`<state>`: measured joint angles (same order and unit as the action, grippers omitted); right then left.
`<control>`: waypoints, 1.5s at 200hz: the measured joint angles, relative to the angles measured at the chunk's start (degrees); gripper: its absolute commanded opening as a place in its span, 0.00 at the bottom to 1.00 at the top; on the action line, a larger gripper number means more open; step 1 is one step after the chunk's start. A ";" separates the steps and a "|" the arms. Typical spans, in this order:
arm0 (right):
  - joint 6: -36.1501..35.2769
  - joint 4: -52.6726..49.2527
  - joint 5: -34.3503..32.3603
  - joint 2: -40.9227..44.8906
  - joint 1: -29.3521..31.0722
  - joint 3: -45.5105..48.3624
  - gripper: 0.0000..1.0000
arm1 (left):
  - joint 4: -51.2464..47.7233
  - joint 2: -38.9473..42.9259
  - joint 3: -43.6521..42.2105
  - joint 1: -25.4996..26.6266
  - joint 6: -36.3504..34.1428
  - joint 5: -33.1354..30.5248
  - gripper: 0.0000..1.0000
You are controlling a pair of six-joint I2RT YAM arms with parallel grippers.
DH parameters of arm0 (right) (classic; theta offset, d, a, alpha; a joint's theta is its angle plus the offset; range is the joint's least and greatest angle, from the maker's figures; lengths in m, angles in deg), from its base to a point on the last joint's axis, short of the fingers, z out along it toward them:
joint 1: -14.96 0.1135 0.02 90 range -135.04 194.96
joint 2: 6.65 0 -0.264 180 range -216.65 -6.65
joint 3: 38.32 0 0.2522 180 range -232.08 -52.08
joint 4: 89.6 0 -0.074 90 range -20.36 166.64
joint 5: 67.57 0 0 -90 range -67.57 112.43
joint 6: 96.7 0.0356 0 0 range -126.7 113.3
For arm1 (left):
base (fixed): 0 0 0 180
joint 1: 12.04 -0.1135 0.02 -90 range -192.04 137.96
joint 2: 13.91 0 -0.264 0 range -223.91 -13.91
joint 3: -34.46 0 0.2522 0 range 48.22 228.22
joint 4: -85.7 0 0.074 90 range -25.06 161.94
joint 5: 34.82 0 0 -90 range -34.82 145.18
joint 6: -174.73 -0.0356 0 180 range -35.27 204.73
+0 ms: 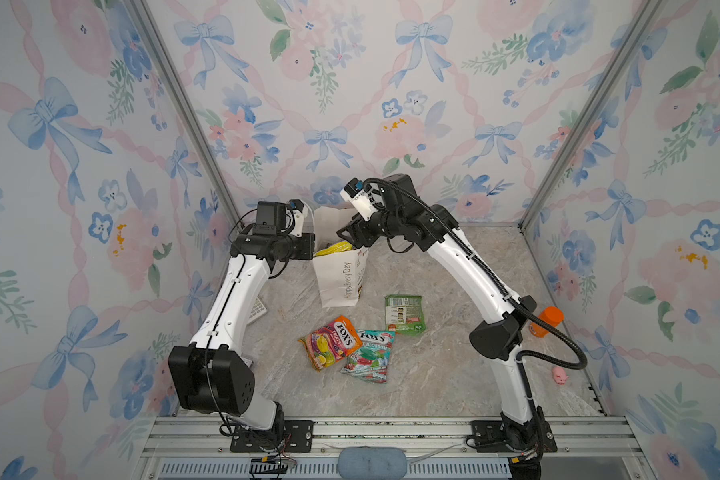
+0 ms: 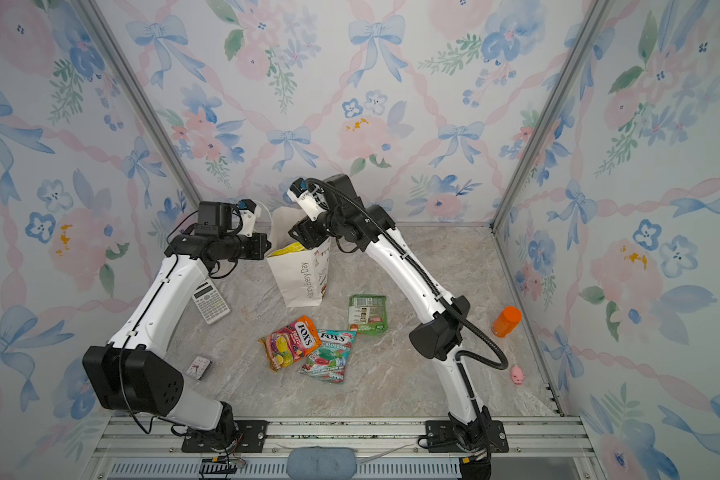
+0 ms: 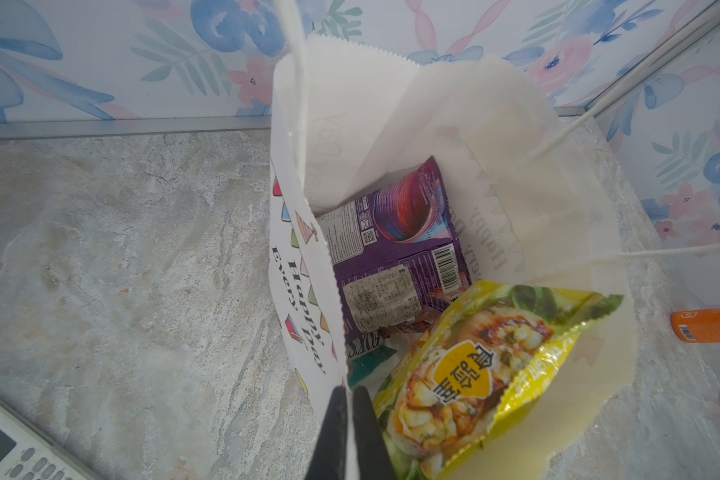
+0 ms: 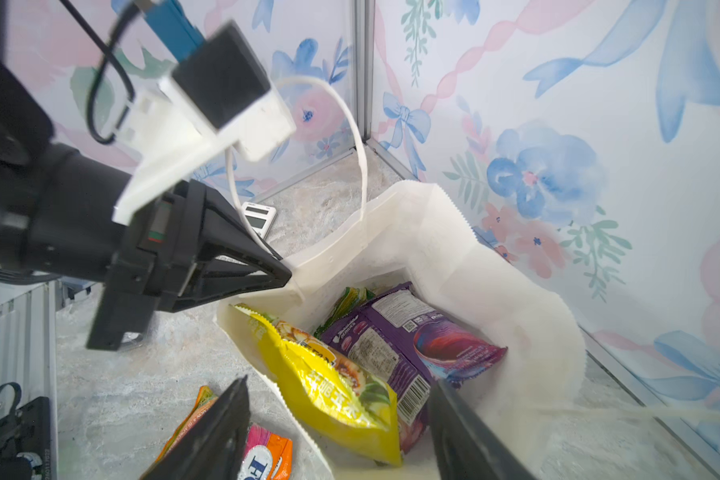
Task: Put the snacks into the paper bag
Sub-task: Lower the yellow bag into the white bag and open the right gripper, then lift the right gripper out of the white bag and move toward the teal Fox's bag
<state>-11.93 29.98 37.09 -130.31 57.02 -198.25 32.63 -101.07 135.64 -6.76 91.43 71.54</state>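
Matte white paper bag (image 1: 337,278) upright, serrated rim pinched by left end effector (image 3: 348,392), glossy crinkled yellow packet (image 4: 321,386) leaning lengthwise at mouth, right end effector (image 4: 339,384) jaws wide above.

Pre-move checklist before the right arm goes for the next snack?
1. Rim of paper bag pinched by left gripper, mouth open: ok.
2. Fingers of right gripper apart, empty: ok.
3. Is yellow packet fully inside: not ok, its top pokes past the rim.
4. Bag upright: ok.
5. All snacks bagged: not ok; orange packet, teal packet, green packet lie on the table.
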 measured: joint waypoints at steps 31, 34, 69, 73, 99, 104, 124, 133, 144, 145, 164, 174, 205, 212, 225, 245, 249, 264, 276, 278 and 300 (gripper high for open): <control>3.34 3.28 -0.31 6.08 0.00 3.72 0.63 | 0.00 0.00 0.00 -0.04 0.00 0.00 0.00; 3.56 3.43 -0.33 6.34 0.00 3.72 0.62 | 0.00 0.00 0.00 -0.04 0.00 0.00 0.00; 6.19 3.19 -2.47 6.80 0.04 3.69 0.51 | 0.00 0.00 0.00 -0.04 0.00 0.00 0.00; 6.21 2.86 -2.93 6.60 0.04 3.63 0.50 | 0.00 0.00 0.00 -0.04 0.00 0.00 0.00; 6.73 0.11 -6.03 3.61 0.09 1.60 0.47 | 0.00 0.00 0.00 -0.04 0.00 0.00 0.00; 6.75 -0.28 -6.47 2.93 0.11 1.18 0.46 | 0.00 0.00 0.00 -0.04 0.00 0.00 0.00; 6.73 -1.97 -8.00 -0.17 0.20 -0.52 0.45 | 0.00 0.00 0.00 -0.04 0.02 0.00 0.00; 6.69 -2.80 -8.70 -1.40 0.28 -1.22 0.45 | 0.00 0.00 0.00 -0.04 0.00 0.00 0.00; 6.64 -3.39 -9.27 -2.82 0.42 -1.70 0.45 | 0.00 0.00 0.00 -0.04 0.00 0.00 0.00; 6.64 -3.45 -9.31 -2.91 0.42 -1.75 0.45 | 0.00 0.00 0.00 -0.04 0.00 0.00 0.00; 6.54 -4.46 -10.03 -4.90 0.50 -2.69 0.45 | 0.00 0.00 0.00 -0.04 0.00 0.00 0.00; 6.51 -5.09 -10.40 -5.51 0.50 -2.91 0.45 | 0.00 0.00 0.00 -0.04 0.02 0.00 0.00; 6.32 -6.36 -10.45 -6.01 0.50 -3.08 0.45 | 0.00 0.00 0.00 -0.04 0.00 0.00 0.00; 6.29 -6.36 -10.40 -6.01 0.50 -3.08 0.45 | 0.00 0.00 0.00 -0.04 0.00 0.00 0.00; 6.29 -6.36 -10.23 -6.01 0.52 -3.10 0.44 | 0.00 0.00 0.00 -0.04 0.00 0.00 0.00; 6.29 -6.36 -9.68 -6.01 0.55 -3.10 0.44 | 0.00 0.00 0.00 -0.04 0.02 0.00 0.00; 6.29 -6.36 -9.51 -6.01 0.55 -3.10 0.44 | 0.00 0.00 0.00 -0.04 0.00 0.00 0.00; 6.29 -6.36 -8.96 -6.03 0.55 -3.10 0.41 | 0.00 0.00 0.00 -0.04 0.00 0.00 0.00; 6.56 -6.36 -8.48 -6.12 0.55 -3.10 0.38 | 0.00 0.00 0.00 -0.04 0.00 0.00 0.00; 6.49 -6.36 -8.44 -6.14 0.55 -3.10 0.38 | 0.00 0.00 0.00 -0.04 0.00 0.00 0.00; 6.82 -6.32 -7.39 -6.82 0.57 -3.30 0.31 | 0.00 0.00 0.00 -0.04 0.00 0.00 0.00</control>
<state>-5.11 23.67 29.70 -137.13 57.59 -201.55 32.63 -101.07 135.64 -6.81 91.43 71.54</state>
